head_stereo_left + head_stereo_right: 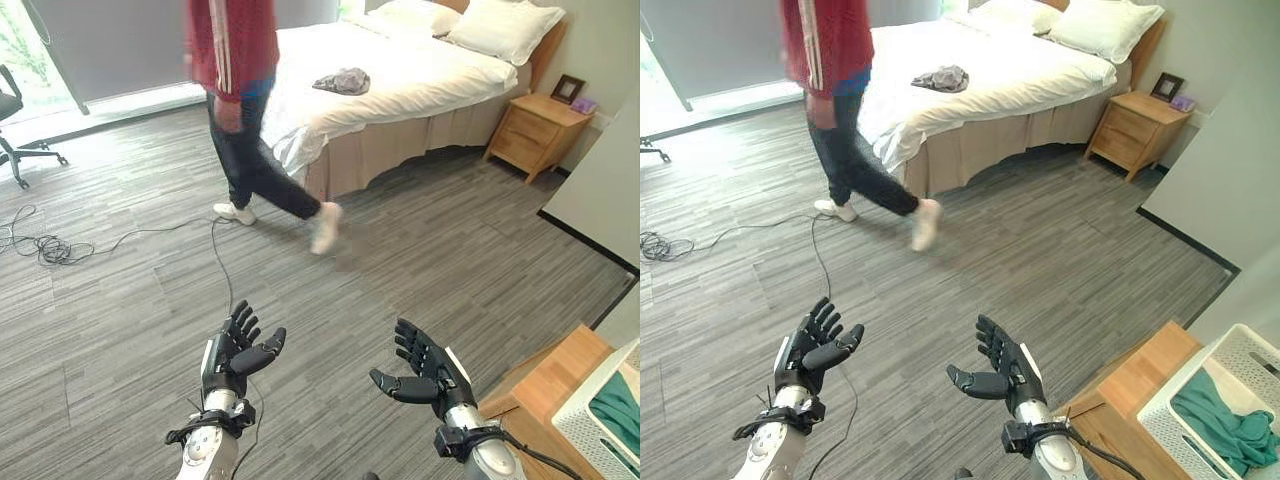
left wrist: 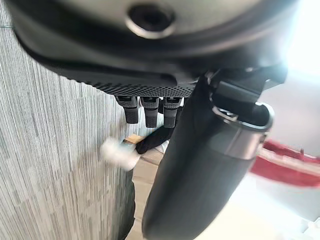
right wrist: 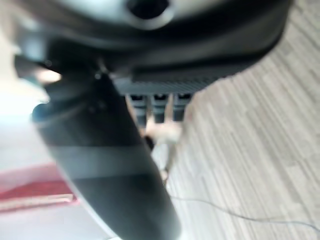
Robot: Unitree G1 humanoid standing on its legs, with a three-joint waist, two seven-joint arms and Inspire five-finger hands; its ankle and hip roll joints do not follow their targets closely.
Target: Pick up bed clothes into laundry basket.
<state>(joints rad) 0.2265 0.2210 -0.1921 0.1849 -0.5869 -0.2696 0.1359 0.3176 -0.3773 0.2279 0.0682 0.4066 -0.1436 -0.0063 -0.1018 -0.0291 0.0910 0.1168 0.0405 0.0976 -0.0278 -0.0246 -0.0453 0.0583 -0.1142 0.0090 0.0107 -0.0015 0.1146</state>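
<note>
We're looking across the room at the bed, and there's our target: a crumpled grey garment lying on the white cover, toward the foot end and back from the near edge, well apart from the pillows at the head. It looks soft and light to us, a limp heap that should give no resistance but will drape and trail, so we'd take it at the bunched middle and gather plenty of cloth rather than pinch a loose corner.

A person is striding past the foot of the bed, right between us and the garment. A wooden nightstand stands by the head of the bed.

Down by our right side sits the white laundry basket on a wooden bench, at its far edge. The right eye view opens up the basket and shows teal cloth already inside; the left eye view catches just a corner of it.

Both hands are up before us, well short of the bed: left hand empty with fingers spread, right hand likewise empty and spread. The wrist views confirm straight fingers with floor beyond them.
</note>
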